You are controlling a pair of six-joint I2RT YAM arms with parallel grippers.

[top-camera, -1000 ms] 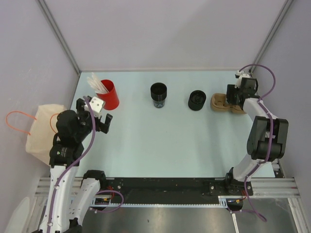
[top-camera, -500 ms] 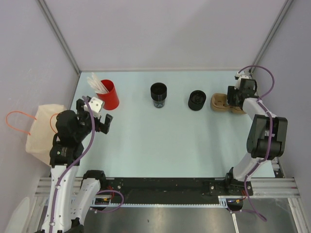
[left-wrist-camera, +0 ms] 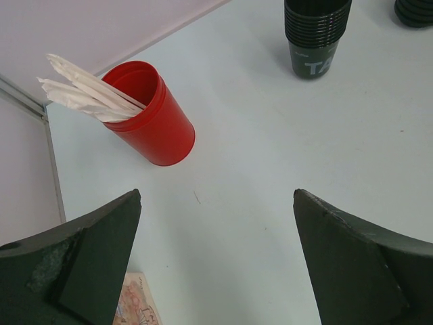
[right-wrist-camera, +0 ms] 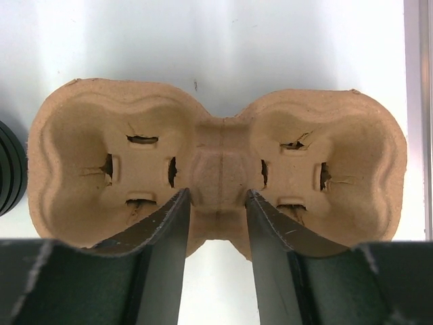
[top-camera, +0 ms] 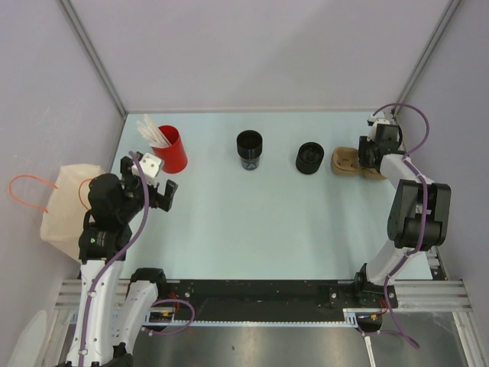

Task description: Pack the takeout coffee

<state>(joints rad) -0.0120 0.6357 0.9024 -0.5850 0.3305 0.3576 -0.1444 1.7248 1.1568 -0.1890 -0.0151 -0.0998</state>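
Observation:
The takeout coffee, a black cup (top-camera: 249, 147), stands upright at the back middle of the table; the left wrist view shows it (left-wrist-camera: 316, 37) with white lettering. My left gripper (top-camera: 157, 191) (left-wrist-camera: 218, 196) hovers open over bare table, well short of the cup. At the back right, my right gripper (top-camera: 368, 157) (right-wrist-camera: 216, 193) has its fingers in a brown pulp cup carrier (top-camera: 344, 162) (right-wrist-camera: 88, 135), one against each side of the central ridge.
A red cup (top-camera: 170, 149) (left-wrist-camera: 145, 115) holding white sticks stands just beyond the left gripper. A squat black round piece (top-camera: 309, 158) (right-wrist-camera: 10, 169) sits left of the carrier. A beige bag (top-camera: 65, 202) with orange handles hangs off the table's left edge.
The right gripper's fingers have narrowed onto the carrier's central ridge. The left arm, the cup and the carrier have not moved.

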